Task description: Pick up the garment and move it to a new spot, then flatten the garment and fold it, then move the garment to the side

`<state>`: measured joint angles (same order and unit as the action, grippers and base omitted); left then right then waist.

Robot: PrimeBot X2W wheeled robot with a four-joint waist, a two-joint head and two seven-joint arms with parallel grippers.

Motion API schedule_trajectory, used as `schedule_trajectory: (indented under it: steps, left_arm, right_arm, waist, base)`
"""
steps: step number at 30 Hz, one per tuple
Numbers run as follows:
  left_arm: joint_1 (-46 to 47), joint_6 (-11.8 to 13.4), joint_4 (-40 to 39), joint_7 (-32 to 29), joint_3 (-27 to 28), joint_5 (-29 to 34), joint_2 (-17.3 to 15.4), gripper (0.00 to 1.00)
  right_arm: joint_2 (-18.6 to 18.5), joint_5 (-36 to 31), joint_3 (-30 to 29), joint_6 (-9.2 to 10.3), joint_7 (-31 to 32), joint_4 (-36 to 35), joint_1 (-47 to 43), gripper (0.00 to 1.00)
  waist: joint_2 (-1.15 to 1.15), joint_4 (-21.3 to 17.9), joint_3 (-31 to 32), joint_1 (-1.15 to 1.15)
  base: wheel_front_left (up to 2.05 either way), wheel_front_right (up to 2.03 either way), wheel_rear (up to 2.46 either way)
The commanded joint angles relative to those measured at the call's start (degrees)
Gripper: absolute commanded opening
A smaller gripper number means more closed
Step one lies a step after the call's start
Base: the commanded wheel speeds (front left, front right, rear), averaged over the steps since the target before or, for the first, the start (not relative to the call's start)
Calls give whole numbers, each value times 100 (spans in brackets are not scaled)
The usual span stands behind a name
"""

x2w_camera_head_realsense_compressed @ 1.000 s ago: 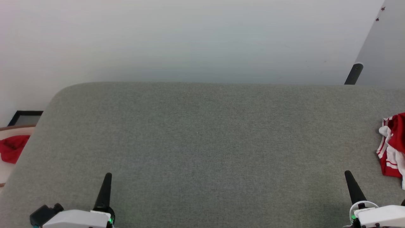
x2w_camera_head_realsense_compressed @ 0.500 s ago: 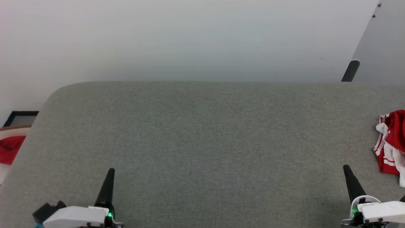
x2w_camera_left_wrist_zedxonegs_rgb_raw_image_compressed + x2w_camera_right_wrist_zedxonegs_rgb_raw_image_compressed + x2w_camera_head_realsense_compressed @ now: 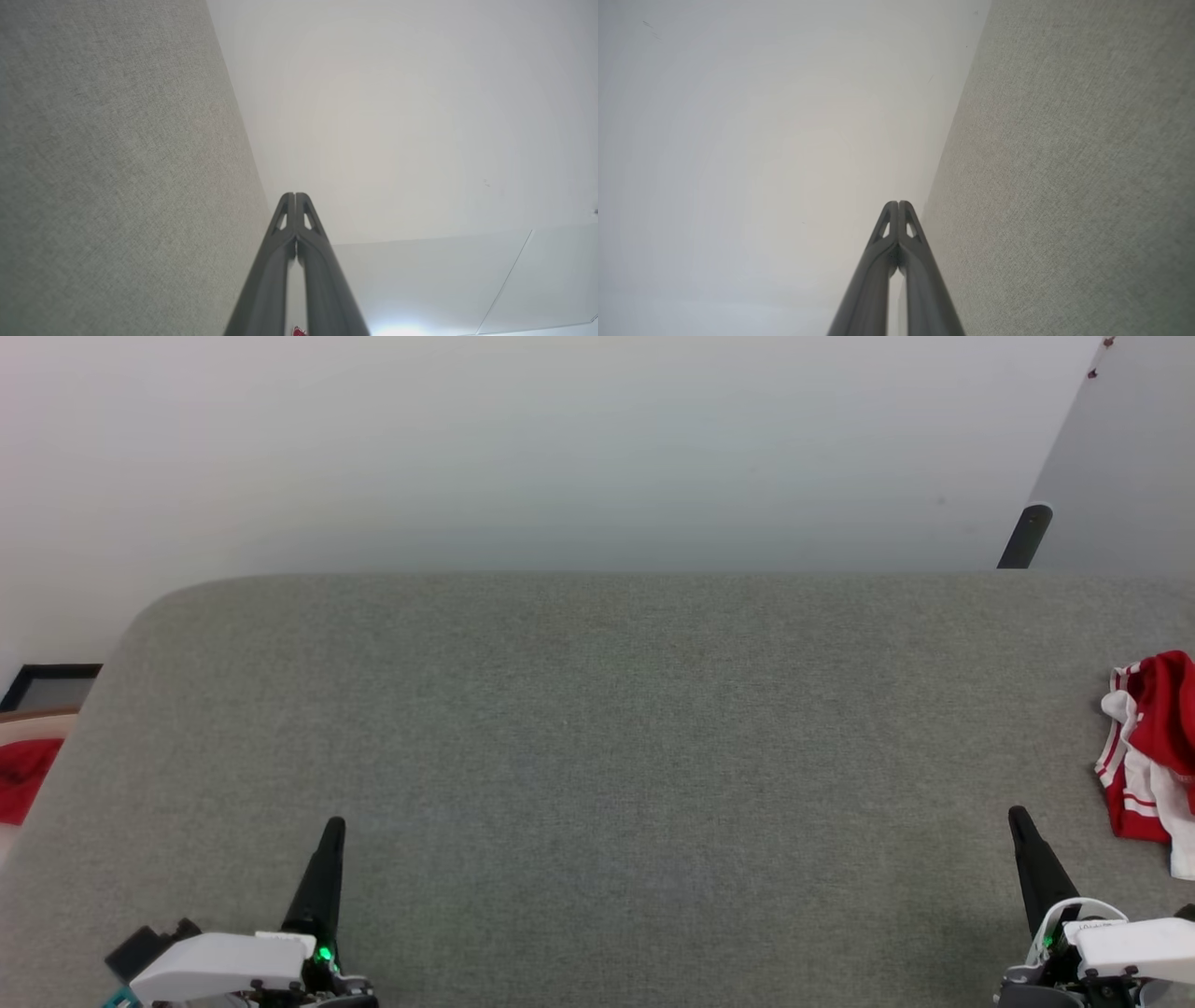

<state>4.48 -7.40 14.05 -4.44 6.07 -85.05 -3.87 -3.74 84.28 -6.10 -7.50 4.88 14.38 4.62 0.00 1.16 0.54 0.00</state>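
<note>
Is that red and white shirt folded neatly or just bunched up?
Bunched up: the shirt lies in a crumpled heap, striped trim twisted, partly out of frame.

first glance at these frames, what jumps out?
The crumpled red-and-white garment at the far right edge of the grey fabric surface draws the eye first; it lies apart from both arms. Next come the left gripper at lower left and the right gripper at lower right, both shut and holding nothing. A smaller red cloth sits just off the surface's left edge.
</note>
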Motion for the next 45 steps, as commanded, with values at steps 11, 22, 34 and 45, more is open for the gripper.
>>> schedule_trajectory:
  steps: [11, 22, 34, 45]
  left_arm:
    - [151, -15, -5, -148, 45, -470, 68, 0]
    - [211, -16, 1, -230, 57, -742, 110, 0]
    - [205, -16, 1, -229, 55, -743, 107, 0]
    - [205, -16, 1, -228, 55, -743, 107, 0]
  right_arm:
    - [65, 528, -38, 1, 116, -43, 156, 0]
    - [102, 829, -51, 1, 179, -46, 209, 0]
    - [100, 823, -48, 1, 178, -41, 176, 0]
    - [99, 823, -48, 1, 177, -41, 176, 0]
  waist:
    - [0, -67, -42, 0]
    - [0, -116, -72, 0]
    - [0, -116, -72, 0]
    - [0, -116, -72, 0]
  base:
    - [0, 0, 0]
    - [0, 0, 0]
    - [0, 0, 0]
    - [0, 0, 0]
